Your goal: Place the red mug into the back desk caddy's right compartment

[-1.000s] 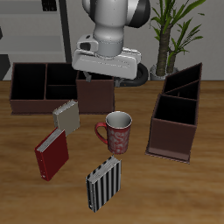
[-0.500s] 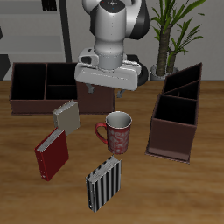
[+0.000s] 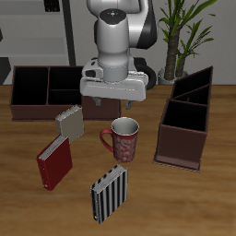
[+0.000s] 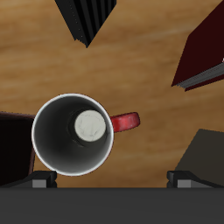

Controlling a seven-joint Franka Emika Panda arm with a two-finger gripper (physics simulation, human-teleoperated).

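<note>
The red mug [image 3: 123, 138] stands upright on the wooden table [image 3: 184, 198], near its middle, handle toward the red book [image 3: 54, 163]. The gripper [image 3: 116, 107] hangs just above and behind the mug, touching nothing; its 2 fingertips are spread, and it holds nothing. In the wrist view the mug [image 4: 75, 134] shows its white inside. The back desk caddy [image 3: 55, 92] lies farther back, its right compartment [image 3: 100, 98] largely hidden behind the gripper. A striped book [image 3: 109, 191] lies nearer the table's front edge.

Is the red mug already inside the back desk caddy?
No, the red mug stands upright on the table, in front of the back desk caddy, handle toward the red book.
</note>
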